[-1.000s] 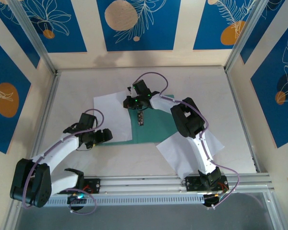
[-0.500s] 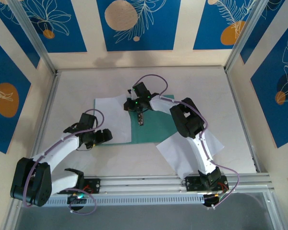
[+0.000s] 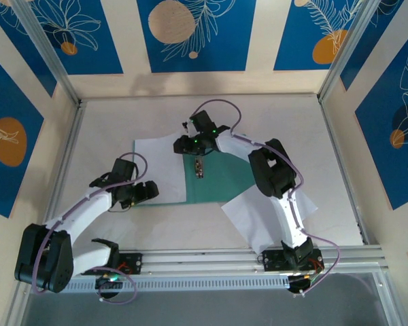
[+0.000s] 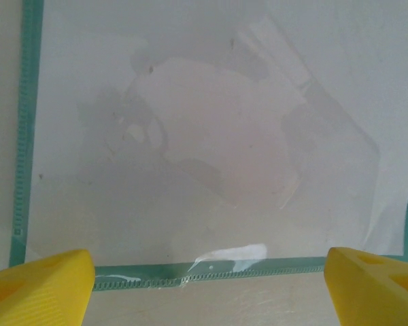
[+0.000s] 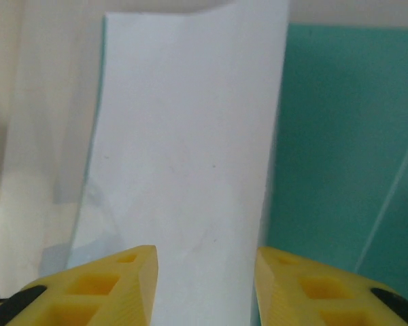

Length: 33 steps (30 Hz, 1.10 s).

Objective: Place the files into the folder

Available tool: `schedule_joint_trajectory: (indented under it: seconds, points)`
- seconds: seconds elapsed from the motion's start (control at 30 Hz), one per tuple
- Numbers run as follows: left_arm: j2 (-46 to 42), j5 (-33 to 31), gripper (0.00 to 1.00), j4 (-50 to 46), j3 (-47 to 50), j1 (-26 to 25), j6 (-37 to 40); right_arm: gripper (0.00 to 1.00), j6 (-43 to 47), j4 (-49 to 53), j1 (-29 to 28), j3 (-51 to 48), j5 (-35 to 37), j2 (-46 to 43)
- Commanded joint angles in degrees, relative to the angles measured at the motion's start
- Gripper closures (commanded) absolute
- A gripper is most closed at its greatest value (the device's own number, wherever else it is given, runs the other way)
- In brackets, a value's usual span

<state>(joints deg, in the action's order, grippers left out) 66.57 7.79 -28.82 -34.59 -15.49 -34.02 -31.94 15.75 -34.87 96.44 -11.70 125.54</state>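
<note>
The teal folder (image 3: 224,178) lies open in the middle of the table, its metal clip (image 3: 199,168) on the spine. One white file (image 3: 160,168) covers the folder's left leaf. A second file (image 3: 258,212) lies askew over the folder's near right corner, under my right arm. My right gripper (image 3: 183,144) hovers at the first file's far right corner, open; in the right wrist view that file (image 5: 183,136) runs beneath its yellow fingers (image 5: 115,285) beside bare folder (image 5: 340,136). My left gripper (image 3: 147,192) stands wide open at the folder's near edge (image 4: 156,275), holding nothing, the file (image 4: 190,136) ahead of it.
An aluminium rail (image 3: 211,261) runs along the table's near edge with both arm bases on it. Patterned walls and metal posts (image 3: 340,68) close in the table on three sides. Bare tabletop (image 3: 122,115) lies beyond the folder.
My right gripper has gone from shut to open, letting go of the file on the left leaf, and its elbow has swung slightly right. The left arm has not moved.
</note>
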Motion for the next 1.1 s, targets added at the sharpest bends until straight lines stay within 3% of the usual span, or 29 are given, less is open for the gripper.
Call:
schedule_joint_trajectory:
  seconds: [0.0,0.23,0.47,0.7,1.07]
  points:
    - [0.36,-1.97,0.12,-1.73,-3.18,0.81,1.94,0.53,3.06,4.57,2.00,-0.70,0.43,-8.51]
    - [3.56,-0.35,0.12,-0.61,-8.85,0.45,3.19,0.50,1.92,2.81,5.58,-14.96,3.40,-19.55]
    - [11.99,-0.43,0.12,1.00,-17.44,-2.16,5.48,0.52,-4.00,-0.19,8.09,-27.31,8.29,-22.69]
    - [24.79,-7.95,0.12,-3.09,-29.59,-7.12,8.85,0.52,-6.81,3.14,7.70,-30.01,13.65,-22.23]
    - [40.43,-12.64,0.14,-7.50,-40.62,-7.54,10.89,0.52,-8.72,6.14,5.41,-30.09,18.10,-19.85]
